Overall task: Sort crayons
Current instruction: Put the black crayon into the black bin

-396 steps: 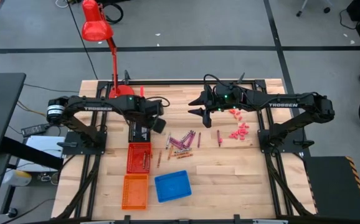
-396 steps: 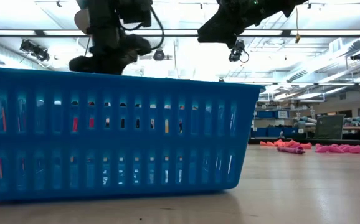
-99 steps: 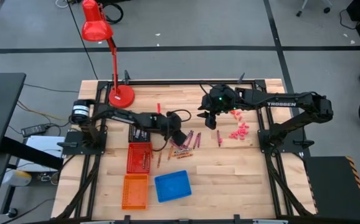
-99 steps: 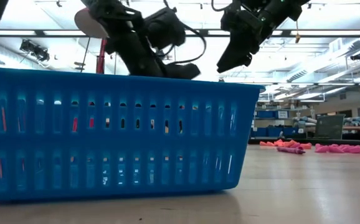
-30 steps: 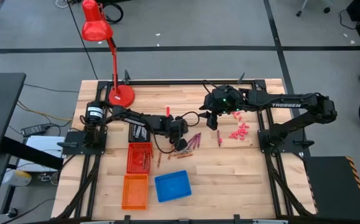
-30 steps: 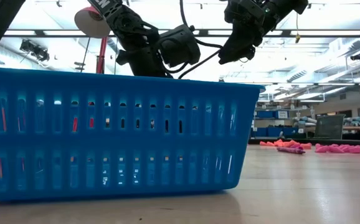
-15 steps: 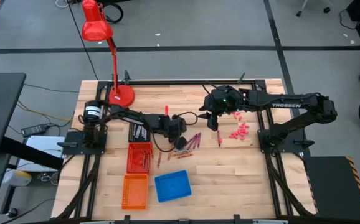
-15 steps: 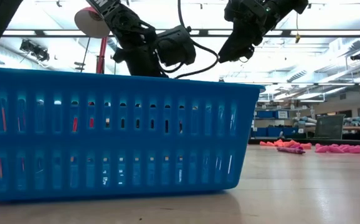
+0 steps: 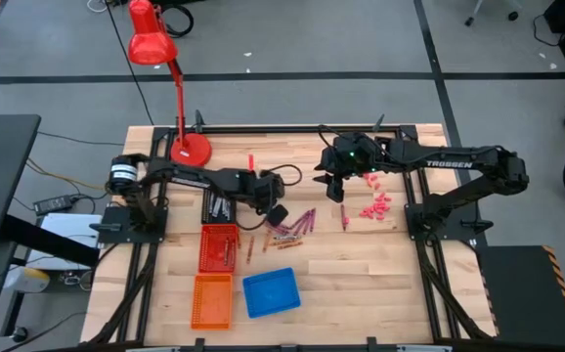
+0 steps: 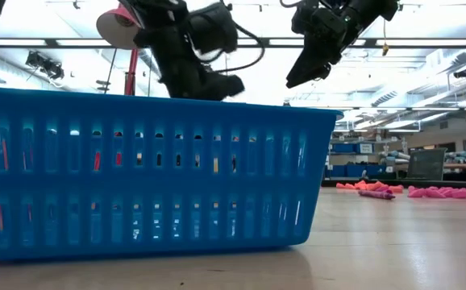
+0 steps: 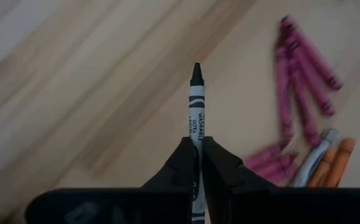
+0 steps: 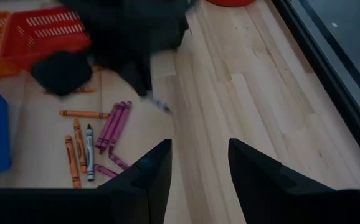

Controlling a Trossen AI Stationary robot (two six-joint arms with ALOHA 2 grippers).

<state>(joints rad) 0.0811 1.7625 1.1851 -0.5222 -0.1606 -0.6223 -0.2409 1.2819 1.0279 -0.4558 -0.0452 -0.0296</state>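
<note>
Baskets (image 9: 218, 247) (red, orange, blue) sit at table's left front. Left gripper (image 11: 197, 163), above the wood near the red one, is clamped tight on a grey crayon (image 11: 196, 106), tip forward, probably for a drop into a basket. Loose crayons (image 9: 290, 227) lie mid-table, just beside it. Right gripper (image 12: 198, 163) hovers beyond them, jaws partly open, empty; pink bits (image 9: 373, 207) lie farther right.

You are working in a robotics lab or workshop. The wooden counter (image 9: 361, 264) sits in a black metal frame on a grey concrete floor (image 9: 292, 39) marked with dark tape lines. The low view shows a large open hall with ceiling strip lights (image 10: 426, 48) and distant shelving (image 10: 354, 149).
</note>
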